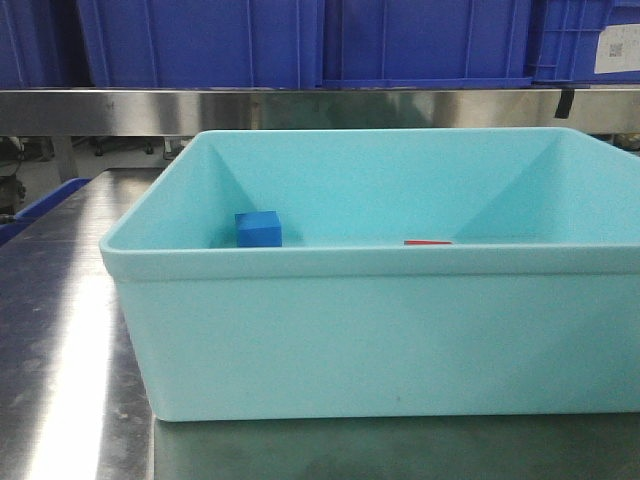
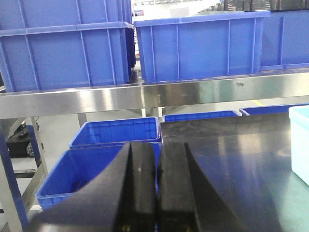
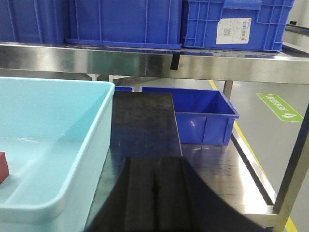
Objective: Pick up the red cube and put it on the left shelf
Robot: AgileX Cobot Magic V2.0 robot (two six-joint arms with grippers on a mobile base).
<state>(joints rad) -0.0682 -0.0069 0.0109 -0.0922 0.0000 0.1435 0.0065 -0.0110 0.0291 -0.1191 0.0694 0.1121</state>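
1 QR lbl (image 3: 232, 30), crate (image 3: 200, 26); red cube (image 3: 3, 166)

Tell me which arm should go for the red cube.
Right, probably. The red cube sits right of the blue cube in the teal bin, and the right wrist view shows it; the left wrist view catches only the bin's corner.

Illumination: even, cool, from overhead. Front view: a broad white glare band runs down the steel surface (image 1: 70, 380) at left; the shelf rail (image 1: 300, 108) shows dull reflections; the pale tub (image 1: 380, 340) is soft-shaded inside. Wrist views: the left pincer (image 2: 158, 159) and right pincer (image 3: 154, 166) appear dark, underexposed, slightly blurred. Fine grain throughout.
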